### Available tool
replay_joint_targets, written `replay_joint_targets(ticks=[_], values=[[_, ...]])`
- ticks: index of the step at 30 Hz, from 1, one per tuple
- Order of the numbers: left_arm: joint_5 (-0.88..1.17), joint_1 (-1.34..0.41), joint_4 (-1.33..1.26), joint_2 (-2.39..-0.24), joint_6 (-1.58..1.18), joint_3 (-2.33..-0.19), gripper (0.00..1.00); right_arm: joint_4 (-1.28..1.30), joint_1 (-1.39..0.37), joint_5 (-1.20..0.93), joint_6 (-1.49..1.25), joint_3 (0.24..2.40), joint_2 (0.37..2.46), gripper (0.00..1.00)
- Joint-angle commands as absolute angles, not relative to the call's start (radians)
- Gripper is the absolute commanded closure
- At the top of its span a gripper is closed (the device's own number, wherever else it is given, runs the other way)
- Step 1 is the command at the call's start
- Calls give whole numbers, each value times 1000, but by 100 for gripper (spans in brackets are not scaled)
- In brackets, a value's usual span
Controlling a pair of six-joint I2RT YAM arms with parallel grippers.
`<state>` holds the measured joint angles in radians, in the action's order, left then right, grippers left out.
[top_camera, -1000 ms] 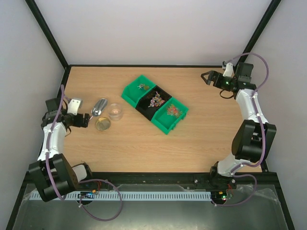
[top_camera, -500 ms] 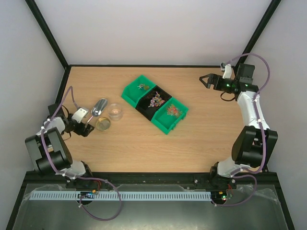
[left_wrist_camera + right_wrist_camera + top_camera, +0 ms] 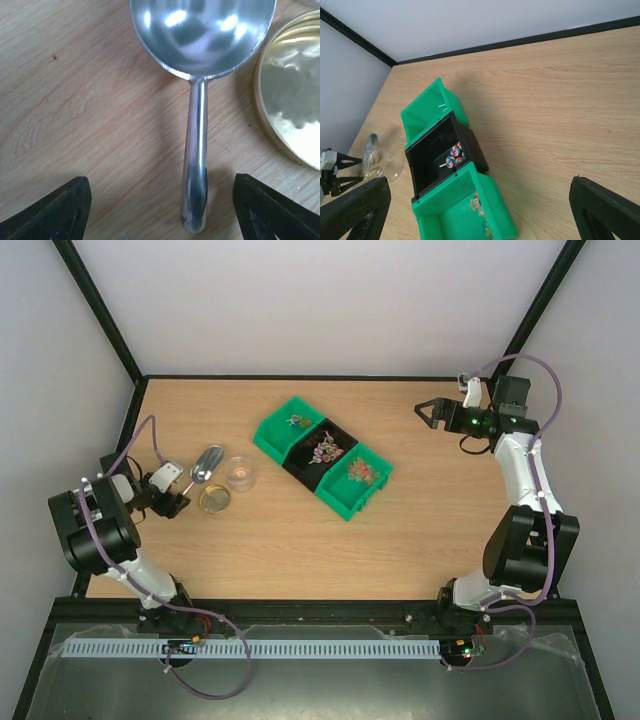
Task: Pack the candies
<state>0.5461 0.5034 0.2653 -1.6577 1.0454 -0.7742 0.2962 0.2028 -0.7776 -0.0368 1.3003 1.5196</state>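
The candies lie in a row of three bins: a few in the far green bin (image 3: 290,425), swirl lollipops (image 3: 454,155) in the black bin (image 3: 325,450), and star sweets (image 3: 481,207) in the near green bin (image 3: 358,478). My left gripper (image 3: 162,210) is open and low over the table. The end of the metal scoop's handle (image 3: 196,170) lies between its fingers, nearer the right one, touching neither. The scoop's bowl (image 3: 200,35) is empty. My right gripper (image 3: 428,410) hovers open and empty at the far right, facing the bins.
A gold lid (image 3: 295,100) lies right beside the scoop (image 3: 207,462). A clear glass jar (image 3: 241,473) stands between the scoop and the bins. Black frame rails and white walls border the table at the back and sides.
My left arm's elbow has folded back toward the left wall while its gripper stays behind the scoop handle. The right gripper has drifted slightly left.
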Motion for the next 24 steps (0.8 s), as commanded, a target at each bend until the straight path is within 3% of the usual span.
replay_joint_targets(ticks=[1,13,24], values=[[587,506,192,-1717,1102,-816,22,336,201,-776,-32,1284,1492,1],[574,414,123,-1827,1054,-866,44,336,185,-766,-20,1283,1496,1],[575,429,207,-1796,1040,-891,90,277,146,-726,-77,1257,1465,1]])
